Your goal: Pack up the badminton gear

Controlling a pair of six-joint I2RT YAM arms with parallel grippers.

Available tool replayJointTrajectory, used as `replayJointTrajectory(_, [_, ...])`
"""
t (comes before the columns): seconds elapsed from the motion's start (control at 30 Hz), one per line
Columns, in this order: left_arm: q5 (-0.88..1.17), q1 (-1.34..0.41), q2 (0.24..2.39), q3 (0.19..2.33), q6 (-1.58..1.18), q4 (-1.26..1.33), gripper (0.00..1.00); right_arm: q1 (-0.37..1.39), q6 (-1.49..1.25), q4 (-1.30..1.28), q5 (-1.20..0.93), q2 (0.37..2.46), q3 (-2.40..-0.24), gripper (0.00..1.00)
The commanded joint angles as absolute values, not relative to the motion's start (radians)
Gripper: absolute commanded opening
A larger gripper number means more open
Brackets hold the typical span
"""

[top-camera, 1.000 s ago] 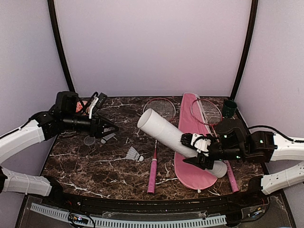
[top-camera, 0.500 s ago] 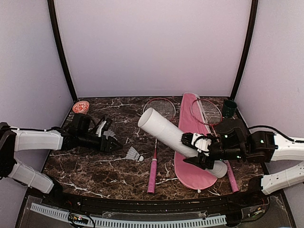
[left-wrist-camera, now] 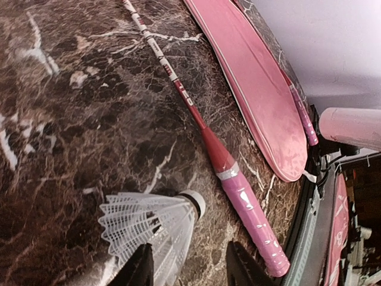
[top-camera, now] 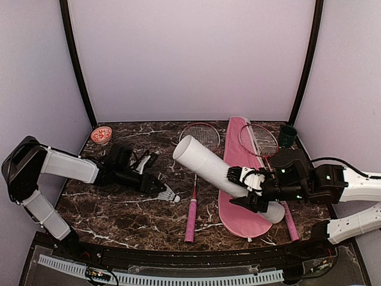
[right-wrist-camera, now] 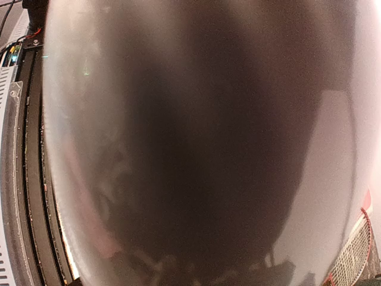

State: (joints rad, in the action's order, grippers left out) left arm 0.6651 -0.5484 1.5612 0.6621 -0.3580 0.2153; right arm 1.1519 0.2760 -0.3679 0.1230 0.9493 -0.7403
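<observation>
On the dark brown marble desk (top-camera: pixel 113 208), left half:
- One white plastic shuttlecock (top-camera: pixel 169 194), lying on its side with the cork toward the near right.
- Left pincer (top-camera: pixel 156 185), low over the shuttlecock. Jaws are apart astride the plastic skirt, and one finger (left-wrist-camera: pixel 240 268) stands clear of it.

Centre:
- Red-framed racket with pink-wrapped handle (top-camera: pixel 191 219), flat, head far and handle near, just right of the shuttlecock.

Right half:
- Long pink racket-shaped bag (top-camera: pixel 238 217), flat.
- Second red-framed racket (top-camera: pixel 258 140), its head resting on the far part of the bag.
- Long white cardboard tube (top-camera: pixel 202 159), tilted, open mouth raised toward the far left, lower end over the bag.
- Right pincer (top-camera: pixel 249 189), closed round the lower part of the tube.

Far corners:
- Small dark green cup (top-camera: pixel 288 136) at right.
- Small red round dish (top-camera: pixel 101 134) at left.
</observation>
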Motion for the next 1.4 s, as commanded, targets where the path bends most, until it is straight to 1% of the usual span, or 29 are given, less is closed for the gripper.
replayJointTrajectory(0.0, [0.645, -0.586, 1.605, 0.732, -0.318, 0.204, 0.38, 1.152, 0.268, -0.33, 0.118, 0.939, -0.767, 0.29])
replayJointTrajectory(0.2, [0.642, -0.609, 1.63, 0.763, -0.331, 0.191, 0.17, 1.152, 0.268, -0.326, 0.124, 0.937, -0.765, 0.29])
replayJointTrajectory(0.27, [0.618, -0.61, 1.602, 0.771, -0.33, 0.159, 0.05, 1.152, 0.27, -0.326, 0.126, 0.938, -0.765, 0.29])
replayJointTrajectory(0.3, [0.609, -0.609, 1.581, 0.775, -0.328, 0.142, 0.0, 1.152, 0.271, -0.324, 0.123, 0.938, -0.764, 0.29])
replayJointTrajectory(0.5, [0.53, -0.609, 1.372, 0.848, -0.282, -0.033, 0.0, 1.152, 0.275, -0.318, 0.132, 0.938, -0.765, 0.29])
replayJointTrajectory(0.67, [0.473, -0.609, 1.158, 0.988, -0.238, -0.178, 0.0, 1.152, 0.27, -0.301, 0.136, 0.945, -0.763, 0.29])
replayJointTrajectory(0.77, [0.49, -0.61, 1.078, 1.062, -0.23, -0.229, 0.0, 1.152, 0.266, -0.302, 0.148, 0.959, -0.765, 0.29])
replayJointTrajectory(0.8, [0.489, -0.633, 1.063, 1.095, -0.219, -0.254, 0.0, 1.152, 0.265, -0.303, 0.154, 0.961, -0.767, 0.29])
replayJointTrajectory(0.97, [0.447, -0.709, 1.024, 1.212, -0.165, -0.373, 0.0, 1.152, 0.26, -0.31, 0.176, 0.96, -0.771, 0.29])
replayJointTrajectory(1.2, [0.466, -0.784, 1.071, 1.267, -0.147, -0.402, 0.0, 1.152, 0.249, -0.308, 0.194, 0.996, -0.782, 0.29])
replayJointTrajectory(1.37, [0.468, -0.852, 1.132, 1.282, -0.138, -0.377, 0.0, 1.153, 0.25, -0.306, 0.187, 1.009, -0.791, 0.29])
